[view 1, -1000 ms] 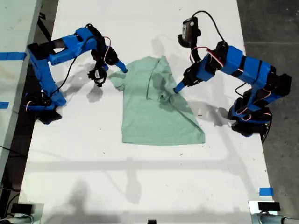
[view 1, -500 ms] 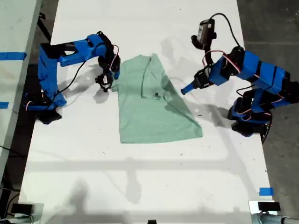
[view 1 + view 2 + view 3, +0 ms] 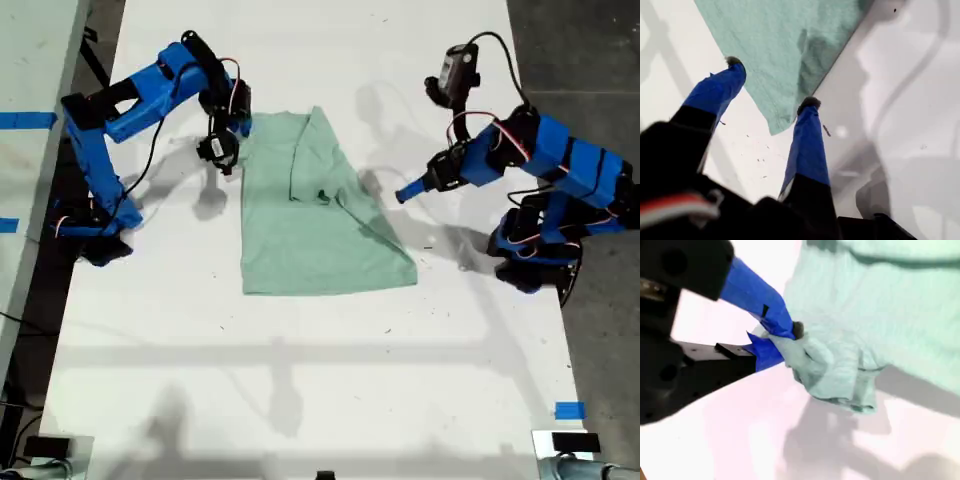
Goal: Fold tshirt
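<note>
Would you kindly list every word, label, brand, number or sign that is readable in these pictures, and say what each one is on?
None: no readable text shows in any view.
The tshirt is plain pale green, with no print or label showing.
The blue tape on the table bears no writing.
My first gripper and my second gripper carry no legible markings; a small dark mark on a blue finger of the second is too blurred to read.

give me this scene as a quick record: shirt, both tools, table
tshirt: pale mint-green, partly folded, one side laid over the middle
table: white, tshirt lies on it
my first tool: open, holding nothing, exterior view's right
my second tool: shut on a bunch of tshirt edge, exterior view's left
</note>
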{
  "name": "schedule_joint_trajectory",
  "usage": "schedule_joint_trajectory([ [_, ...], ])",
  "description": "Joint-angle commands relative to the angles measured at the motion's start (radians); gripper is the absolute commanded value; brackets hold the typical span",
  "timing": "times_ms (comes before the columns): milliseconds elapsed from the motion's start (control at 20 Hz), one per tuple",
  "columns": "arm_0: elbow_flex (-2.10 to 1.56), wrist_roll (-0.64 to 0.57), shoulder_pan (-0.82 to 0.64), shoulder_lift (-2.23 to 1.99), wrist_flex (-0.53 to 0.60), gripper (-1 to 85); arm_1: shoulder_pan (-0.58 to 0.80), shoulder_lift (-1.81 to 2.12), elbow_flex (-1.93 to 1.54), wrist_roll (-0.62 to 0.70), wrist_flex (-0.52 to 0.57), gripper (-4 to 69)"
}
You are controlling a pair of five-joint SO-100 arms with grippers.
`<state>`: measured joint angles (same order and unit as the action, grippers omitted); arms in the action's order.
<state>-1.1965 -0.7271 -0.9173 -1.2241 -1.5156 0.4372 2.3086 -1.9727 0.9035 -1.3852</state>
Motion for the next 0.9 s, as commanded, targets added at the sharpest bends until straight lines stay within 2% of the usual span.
schedule_joint_trajectory([
  [0,0.328,0.023,0.114,0.081,-0.017,0.1,0.009,0.035,0.0,-0.017,0.037,25.5],
  [300,0.322,0.011,0.221,0.183,0.325,0.1,-0.008,0.04,-0.041,-0.041,0.061,25.4],
  [350,0.322,0.008,0.222,0.219,0.376,2.2,-0.011,0.043,-0.048,-0.046,0.063,25.3],
  [400,0.322,0.014,0.219,0.259,0.413,15.9,-0.015,0.044,-0.052,-0.052,0.067,25.3],
  [450,0.322,0.023,0.212,0.287,0.426,20.3,-0.018,0.046,-0.055,-0.057,0.069,25.3],
  [650,0.319,0.021,0.218,0.224,0.385,25.8,-0.031,0.06,-0.072,-0.074,0.075,25.3],
  [750,0.318,0.028,0.232,0.106,0.299,24.2,-0.032,0.071,-0.075,-0.075,0.071,25.0],
  [850,0.31,0.037,0.245,-0.005,0.156,24.3,-0.04,0.084,-0.078,-0.077,0.06,23.6],
])
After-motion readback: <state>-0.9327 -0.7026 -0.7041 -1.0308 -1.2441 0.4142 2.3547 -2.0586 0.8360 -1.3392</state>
